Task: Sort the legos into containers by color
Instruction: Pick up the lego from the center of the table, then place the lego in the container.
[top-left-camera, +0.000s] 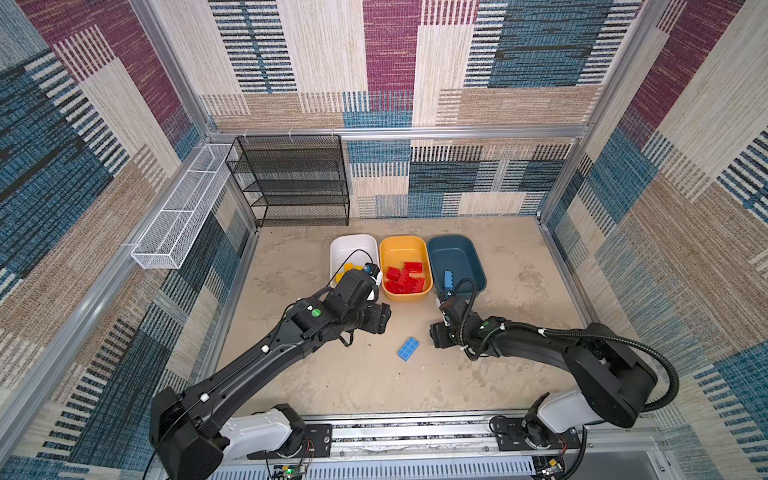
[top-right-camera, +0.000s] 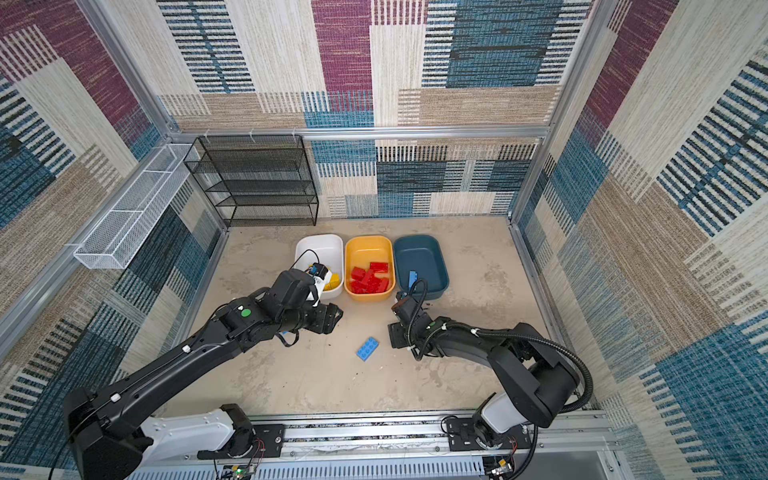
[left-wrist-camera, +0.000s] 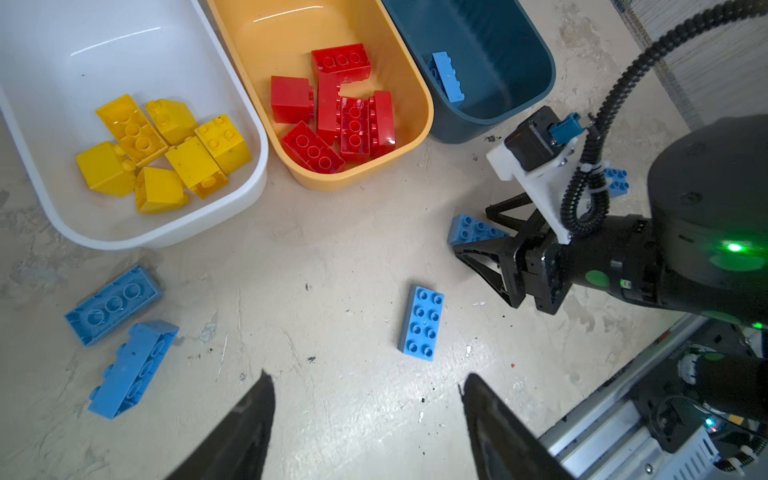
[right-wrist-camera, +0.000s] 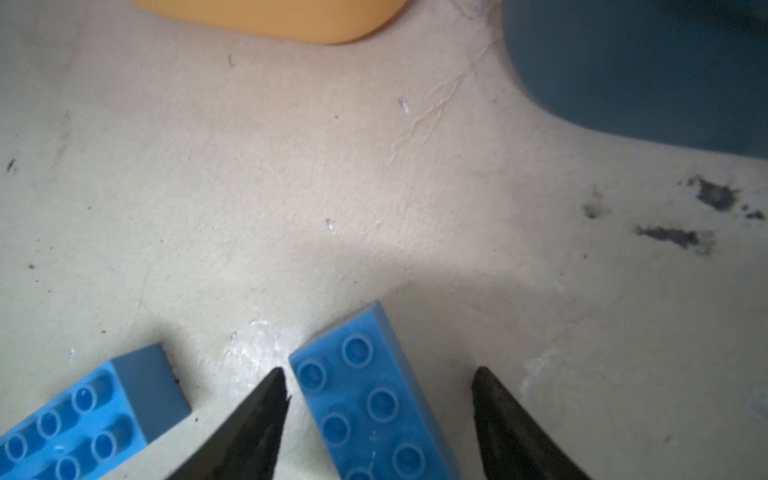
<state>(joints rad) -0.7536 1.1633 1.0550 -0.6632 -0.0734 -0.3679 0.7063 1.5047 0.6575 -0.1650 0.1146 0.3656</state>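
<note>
Three containers stand in a row: a white tub (left-wrist-camera: 124, 50) with several yellow legos (left-wrist-camera: 166, 149), a yellow-orange tub (left-wrist-camera: 291, 37) with several red legos (left-wrist-camera: 340, 112), and a teal tub (left-wrist-camera: 498, 41) with one blue lego (left-wrist-camera: 446, 79). My right gripper (right-wrist-camera: 380, 370) is low and open, straddling a blue lego (right-wrist-camera: 370, 399) on the floor, with a gap on one side. A flat blue lego (top-left-camera: 408, 348) lies beside it. My left gripper (left-wrist-camera: 368, 378) hangs open over bare floor. Two blue legos (left-wrist-camera: 112, 303) (left-wrist-camera: 133, 370) lie near the white tub. Another blue lego (left-wrist-camera: 615, 180) peeks out behind the right wrist.
A black mesh shelf rack (top-left-camera: 291, 183) stands at the back left. A long white wire basket (top-left-camera: 183, 212) hangs on the left wall. Patterned walls enclose the floor. A metal rail (top-left-camera: 415, 432) carries both arm bases at the front.
</note>
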